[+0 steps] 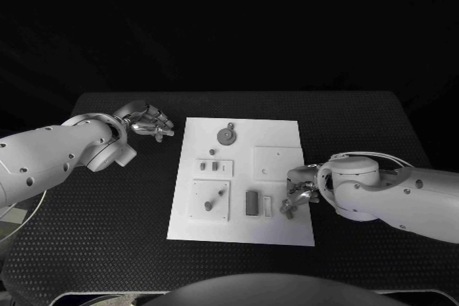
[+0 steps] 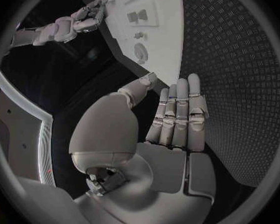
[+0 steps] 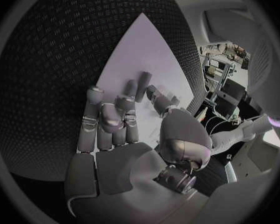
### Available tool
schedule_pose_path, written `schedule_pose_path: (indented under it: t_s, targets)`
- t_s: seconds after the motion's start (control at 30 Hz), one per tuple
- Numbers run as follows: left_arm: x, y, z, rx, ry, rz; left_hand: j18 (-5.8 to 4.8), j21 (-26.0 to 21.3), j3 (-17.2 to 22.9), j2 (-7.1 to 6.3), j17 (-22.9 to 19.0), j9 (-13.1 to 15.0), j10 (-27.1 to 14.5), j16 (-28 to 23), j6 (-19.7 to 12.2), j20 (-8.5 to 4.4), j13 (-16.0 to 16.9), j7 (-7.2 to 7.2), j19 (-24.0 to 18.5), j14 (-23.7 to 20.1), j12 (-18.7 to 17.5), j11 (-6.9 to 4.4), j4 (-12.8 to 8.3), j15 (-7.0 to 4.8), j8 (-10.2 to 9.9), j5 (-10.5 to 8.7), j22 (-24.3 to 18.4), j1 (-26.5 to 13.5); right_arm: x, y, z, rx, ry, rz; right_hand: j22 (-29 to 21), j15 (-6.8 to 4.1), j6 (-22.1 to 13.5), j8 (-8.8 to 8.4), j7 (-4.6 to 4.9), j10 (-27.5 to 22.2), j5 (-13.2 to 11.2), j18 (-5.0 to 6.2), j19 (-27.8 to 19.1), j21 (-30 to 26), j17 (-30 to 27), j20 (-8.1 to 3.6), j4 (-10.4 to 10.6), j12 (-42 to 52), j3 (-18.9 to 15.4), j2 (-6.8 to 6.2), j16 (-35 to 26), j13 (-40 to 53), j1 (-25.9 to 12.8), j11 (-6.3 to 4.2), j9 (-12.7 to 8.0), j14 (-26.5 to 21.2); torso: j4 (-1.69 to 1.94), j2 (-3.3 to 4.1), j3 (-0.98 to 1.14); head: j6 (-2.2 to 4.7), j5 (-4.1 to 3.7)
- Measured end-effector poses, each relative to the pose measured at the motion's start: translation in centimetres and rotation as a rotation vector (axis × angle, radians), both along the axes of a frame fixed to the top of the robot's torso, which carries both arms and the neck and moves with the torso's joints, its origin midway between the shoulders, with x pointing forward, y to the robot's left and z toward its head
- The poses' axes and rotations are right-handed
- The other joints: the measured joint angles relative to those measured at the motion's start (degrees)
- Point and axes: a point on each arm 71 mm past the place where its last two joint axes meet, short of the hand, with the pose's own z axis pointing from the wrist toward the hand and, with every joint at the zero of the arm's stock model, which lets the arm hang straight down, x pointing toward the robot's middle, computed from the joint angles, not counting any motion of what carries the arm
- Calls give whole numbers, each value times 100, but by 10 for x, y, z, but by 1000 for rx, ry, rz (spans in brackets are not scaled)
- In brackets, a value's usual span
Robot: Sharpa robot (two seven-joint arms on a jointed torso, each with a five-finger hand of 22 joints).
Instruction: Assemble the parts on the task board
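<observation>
- Lying flat in the middle of the black textured table, the white rectangular task board has its long axis running from the table's near edge to its far edge; no writing on it can be read.
- A round grey disc part sits near the board's far edge, and a dark grey rectangular block part lies toward the near edge, its long axis along the board's.
- The silver right hand hovers over the board's right edge near the near-right corner, fingers part open, holding nothing.
- The silver left hand hovers just off the board's far-left corner, fingers straight, side by side, holding nothing.
</observation>
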Motion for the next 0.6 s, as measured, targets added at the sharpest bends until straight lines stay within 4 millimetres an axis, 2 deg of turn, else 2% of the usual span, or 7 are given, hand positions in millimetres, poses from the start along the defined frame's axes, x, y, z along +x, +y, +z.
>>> schedule_pose_path:
  t_s: [0.13, 0.2, 0.4, 0.6]
  targets:
    - [0, 0, 0, 0, 1, 0, 0, 0, 0, 0, 5, 0, 0, 0, 0, 0, 0, 0, 0, 0, 0, 0, 0, 0, 0, 0, 0, 0, -3, 4, 1, -35, -39, 41, 0, 1, 0, 0, 0, -21, 0, -6, 0, 0, 0, 0, -17, 0, 71, -62, -23, 0, 125, 20, -35, -1, 1, 0, -1, -1, -8]
    - [0, 0, 0, 0, 1, -1, 0, 0, 0, 0, 5, 0, 0, 0, 0, 0, 0, 0, 0, 0, 0, 0, 0, 0, 0, 0, 0, 0, -5, 6, 1, -50, -56, 58, 0, 46, 0, 0, 0, -53, 0, -42, -7, 0, 0, 7, -157, 0, 150, -10, -23, 0, 456, 52, -35, -13, 1, 0, -3, 0, -8]
    - [0, 0, 0, 1, 2, -1, 0, 0, 0, 0, 5, -5, 0, 0, 0, 0, 0, 0, 0, 0, 0, 0, 0, 0, 0, 0, -1, 0, -3, 8, 4, -76, -95, 79, -1, 84, -10, 0, 10, -92, -44, -84, -73, 0, 0, 33, -215, 0, 116, -2, -23, 1, 1221, 92, -32, -19, 3, 0, -4, 2, -8]
    - [0, 0, 0, 1, 2, 0, 0, 0, 0, 0, 7, -5, 0, 0, 0, 0, -5, 0, 0, 21, 0, 0, 0, 21, 0, 0, -1, 0, -3, 8, 5, -77, -98, 79, -1, 93, -28, -1, 28, -101, -26, -87, -106, 0, 0, 66, -224, 0, 60, -41, -23, -15, 1327, 102, -32, -26, 5, -1, -4, 2, -8]
